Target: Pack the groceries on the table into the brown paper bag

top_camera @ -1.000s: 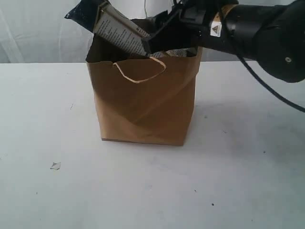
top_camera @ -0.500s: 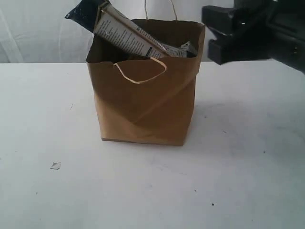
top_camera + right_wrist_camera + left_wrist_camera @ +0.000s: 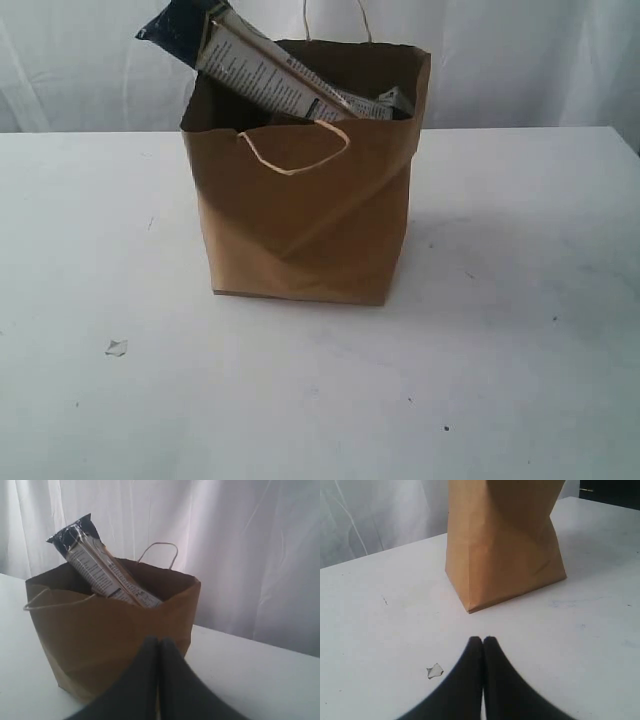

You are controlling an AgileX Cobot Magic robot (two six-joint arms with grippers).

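Bag [image 3: 300,220]: upright at the middle of the white bench [image 3: 520,300], its near handle [image 3: 295,160] folded down over the front wall and its far handle [image 3: 335,15] standing up. A long packet [image 3: 250,60] leans inside it, with its dark upper end rising well above the rim toward the far left. The corner of a small packet [image 3: 392,100] shows just below the rim on the right. The rest of the contents are hidden by the bag wall. No grocery lies on the visible bench, only a paper scrap [image 3: 117,347] near left.

Neither arm appears in the exterior view. The left pincer [image 3: 483,640] is held nearly level well above the bench, back in front of the bag, its tips pressed together on nothing. The right pincer [image 3: 159,641] faces the bag from the right, likewise closed and empty.

Packing appears complete or nearly so, so the step in hand is judged to be the finish. To do it well, keep both pincers clear of the handles and the creased rim, since a snag could topple the bag. If the long packet needs seating, press it down along its length rather than sideways.
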